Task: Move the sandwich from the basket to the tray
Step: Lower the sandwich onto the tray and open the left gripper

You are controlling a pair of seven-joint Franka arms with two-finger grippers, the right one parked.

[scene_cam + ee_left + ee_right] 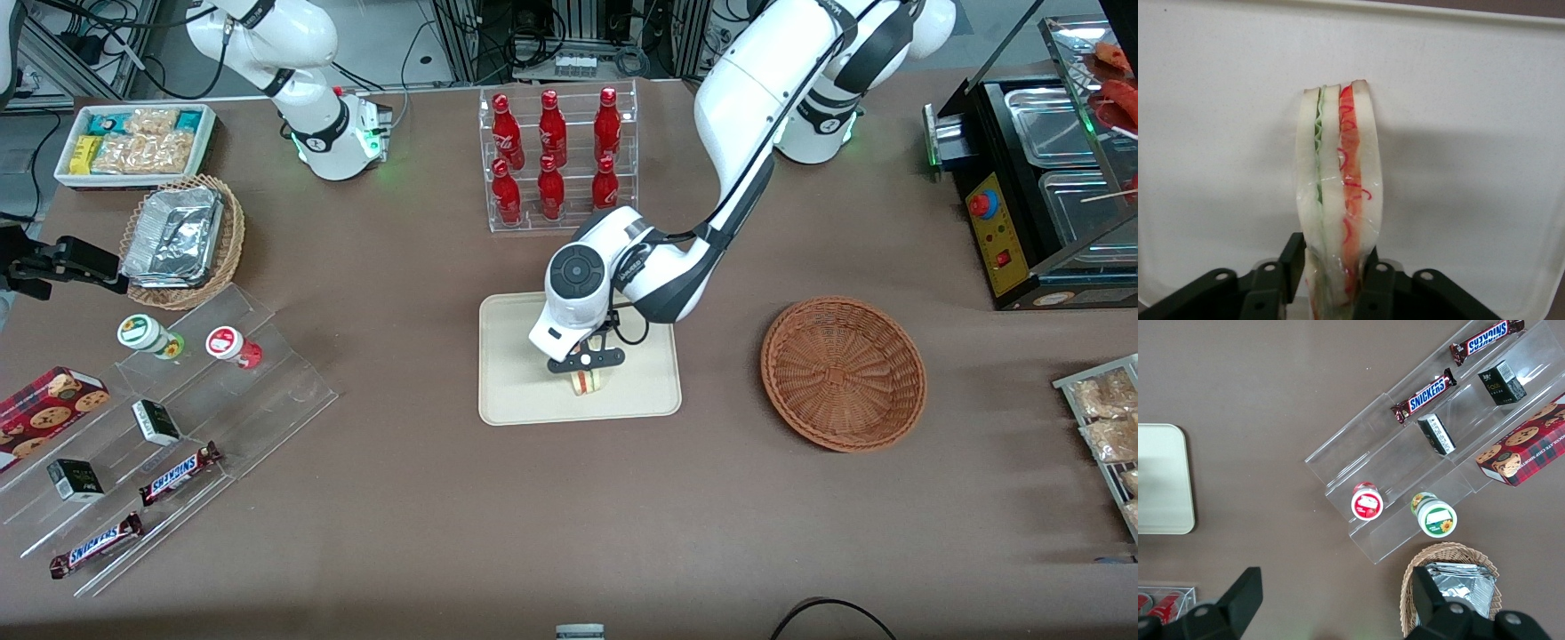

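Broad brown matte tabletop (427,498) filling the scene, with cables and metal racks past its far edge. Toward the working arm's end, a black food warmer (1040,187) with steel pans. Toward the parked arm's end, stepped clear acrylic shelves (178,436) carrying Snickers bars (178,473), small dark boxes and two round tubs, plus a tan wicker basket of crinkled foil trays (182,240).

Near the table's middle, a clear rack of red bottles (556,156). Nearer the front camera than the rack, a flat cream-beige tray (640,391), rectangular with rounded corners and a low rim, smooth and plain. Beside it, toward the working arm's end and apart from it, a round reddish-brown woven basket (843,373), shallow, with nothing in it.

White left arm bent down over the tray. Black gripper (1333,273) above the tray, fingers (1293,257) pinched narrow on a sandwich (1338,173): thin pale bread wedge held upright in clear wrap, green and red-orange filling stripes along its edge, over the tray's surface.
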